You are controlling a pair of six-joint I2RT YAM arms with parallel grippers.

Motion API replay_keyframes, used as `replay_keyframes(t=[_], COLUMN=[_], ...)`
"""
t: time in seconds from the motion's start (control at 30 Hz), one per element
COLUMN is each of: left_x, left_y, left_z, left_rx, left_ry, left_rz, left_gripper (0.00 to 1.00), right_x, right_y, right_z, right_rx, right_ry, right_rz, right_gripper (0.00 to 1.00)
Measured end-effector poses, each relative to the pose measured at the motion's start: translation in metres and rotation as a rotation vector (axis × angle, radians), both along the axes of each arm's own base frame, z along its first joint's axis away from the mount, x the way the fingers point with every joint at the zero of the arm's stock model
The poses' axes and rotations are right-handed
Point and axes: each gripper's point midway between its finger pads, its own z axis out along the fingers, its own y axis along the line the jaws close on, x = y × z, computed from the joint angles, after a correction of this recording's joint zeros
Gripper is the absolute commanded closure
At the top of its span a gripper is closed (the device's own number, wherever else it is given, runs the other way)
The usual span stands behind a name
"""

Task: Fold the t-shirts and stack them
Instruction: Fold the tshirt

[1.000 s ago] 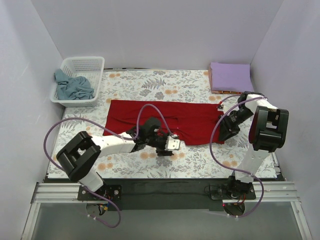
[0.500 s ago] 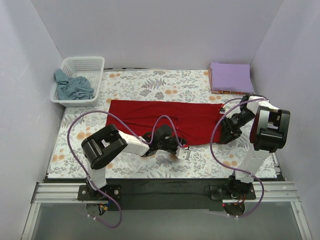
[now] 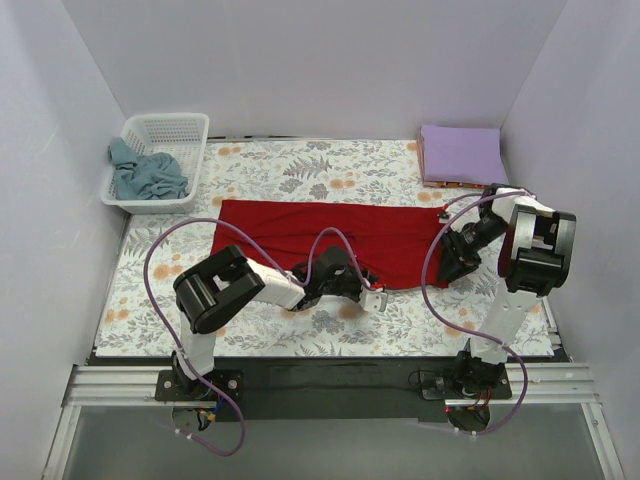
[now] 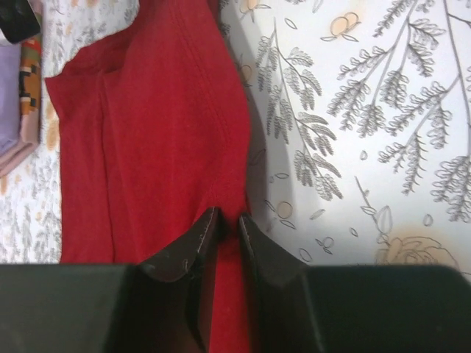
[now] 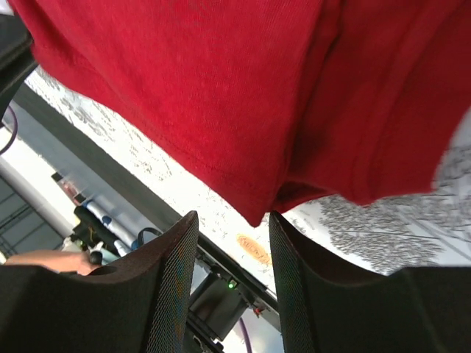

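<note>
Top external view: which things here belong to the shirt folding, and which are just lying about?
Job: red t-shirt, spread out; lavender t-shirt, folded, far right; blue-grey t-shirt, crumpled in the white basket.
Lying about: white basket; floral table cloth.

Worktop (image 3: 330, 335), seen from the near edge. A floral-print cloth (image 3: 290, 168) of grey leaves and orange blossoms covered it from side to side. The deep red t-shirt (image 3: 300, 228) lay directly on this cloth as a long band across the middle, running left to right, with its far edge nearly straight. The white lattice basket (image 3: 165, 120) stood at the far left corner, apart from the shirt's left end, and held the crumpled blue-grey t-shirt (image 3: 148, 175). The folded lavender t-shirt (image 3: 460, 152) lay flat at the far right corner, an orange-patterned edge (image 3: 455, 185) showing beneath its near side.
</note>
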Motion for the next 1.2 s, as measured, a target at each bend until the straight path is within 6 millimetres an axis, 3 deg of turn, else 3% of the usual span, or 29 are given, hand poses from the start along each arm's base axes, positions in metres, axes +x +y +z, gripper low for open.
replay_keyframes(t=[0.17,0.37,0.5,0.57,0.63,0.77,0.9,1.0,1.2], left_x=[0.005,0.008,0.021,0.032,0.05,0.089,0.113,0.114,0.114], left_y=[-0.009,-0.014,-0.021,-0.025,-0.028,-0.031,-0.024,-0.019,-0.013], left_z=[0.012,0.02,0.034,0.044,0.053,0.066,0.064,0.051,0.018], left_rx=[-0.033,-0.052,-0.078,-0.096,-0.12,-0.158,-0.171,-0.151,-0.106], left_ry=[0.013,0.039,0.067,0.085,0.111,0.199,0.271,0.329,0.46], left_rz=[0.013,0.028,0.061,0.086,0.122,0.209,0.278,0.308,0.363], left_gripper=[1.0,1.0,1.0,1.0,1.0,1.0,1.0,1.0,1.0], right_x=[0.011,0.016,0.025,0.039,0.065,0.121,0.142,0.144,0.148], right_y=[-0.001,-0.002,-0.005,-0.008,-0.013,-0.018,-0.015,-0.009,0.006], right_z=[0.003,0.004,0.011,0.023,0.042,0.09,0.114,0.108,0.077], right_rx=[-0.003,-0.008,-0.015,-0.022,-0.031,-0.031,-0.011,0.022,0.107], right_ry=[-0.022,-0.03,-0.059,-0.104,-0.207,-0.466,-0.603,-0.62,-0.589], right_rz=[-0.009,-0.015,-0.004,0.008,0.021,0.062,0.125,0.181,0.251], right_gripper=[0.52,0.51,0.46,0.38,0.16,0.12,0.12,0.12,0.1])
